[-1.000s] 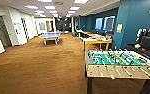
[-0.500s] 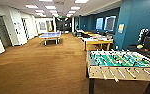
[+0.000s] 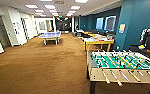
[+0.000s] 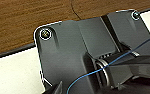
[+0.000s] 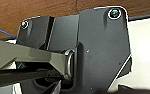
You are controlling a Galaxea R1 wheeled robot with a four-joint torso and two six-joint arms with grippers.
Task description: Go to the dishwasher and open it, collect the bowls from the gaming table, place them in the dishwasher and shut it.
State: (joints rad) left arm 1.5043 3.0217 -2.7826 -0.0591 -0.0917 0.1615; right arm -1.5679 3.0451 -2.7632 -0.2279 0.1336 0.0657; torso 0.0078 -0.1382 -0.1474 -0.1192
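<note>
The gaming table (image 3: 99, 41), long with a pale top and yellow edge and legs, stands against the blue wall on the right, past the foosball table. Small things lie on its top, too blurred to tell as the bowls. The dishwasher is out of view. In both wrist views the robot's own dark plate hangs over brown carpet and a white surface.
A wooden foosball table (image 3: 121, 67) with a green field stands close at the front right. A blue table-tennis table (image 3: 50, 35) stands far back in the middle. Brown carpet (image 3: 41, 65) stretches wide ahead and to the left. White walls and doors line the left side.
</note>
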